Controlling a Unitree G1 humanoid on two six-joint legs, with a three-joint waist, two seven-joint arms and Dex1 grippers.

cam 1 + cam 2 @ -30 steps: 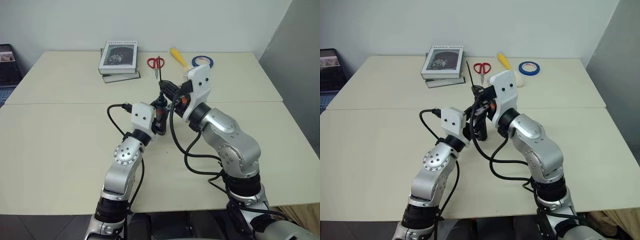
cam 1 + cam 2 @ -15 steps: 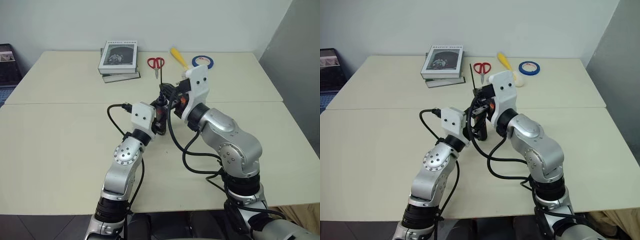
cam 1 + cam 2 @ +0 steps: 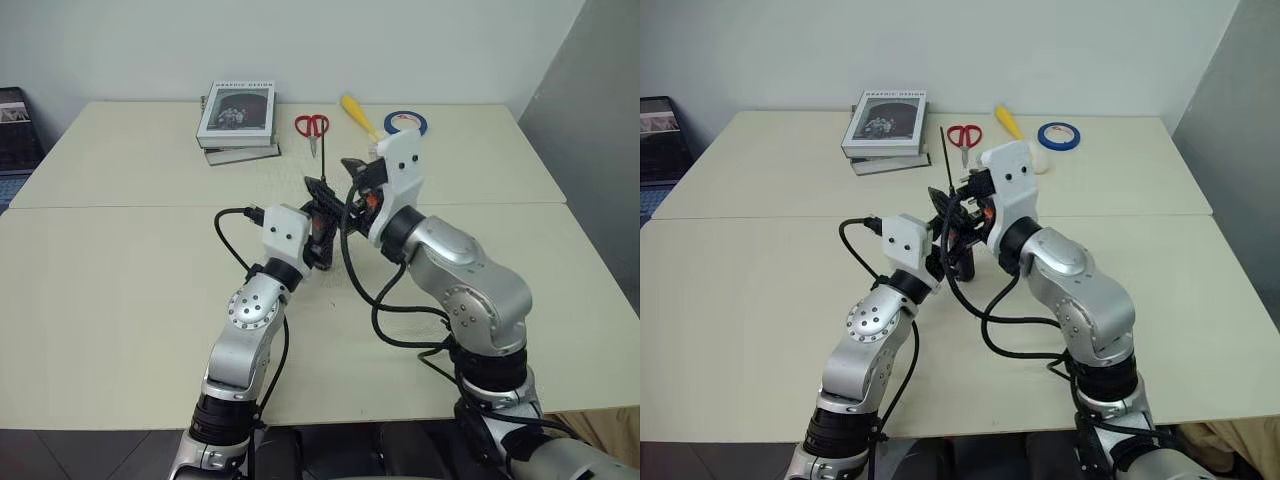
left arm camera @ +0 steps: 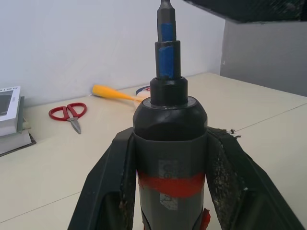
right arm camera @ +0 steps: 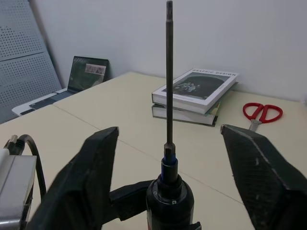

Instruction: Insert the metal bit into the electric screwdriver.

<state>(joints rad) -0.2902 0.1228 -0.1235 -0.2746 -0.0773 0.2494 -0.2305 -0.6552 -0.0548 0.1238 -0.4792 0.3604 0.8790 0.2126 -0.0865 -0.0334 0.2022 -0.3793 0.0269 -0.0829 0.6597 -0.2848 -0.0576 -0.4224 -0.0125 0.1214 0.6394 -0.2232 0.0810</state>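
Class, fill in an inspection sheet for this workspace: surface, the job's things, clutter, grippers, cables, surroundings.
Surface: beige table, seam across the middle.
Job's things: metal bit standing upright in the electric screwdriver.
Clutter: stacked books, red scissors, yellow-handled tool, blue tape roll, all at the far edge.
Grippers: left gripper shut on the screwdriver; right gripper open either side of the bit, apart from it.
Cables: black cables looping off both wrists.
Surroundings: white wall; laptop on a side surface.
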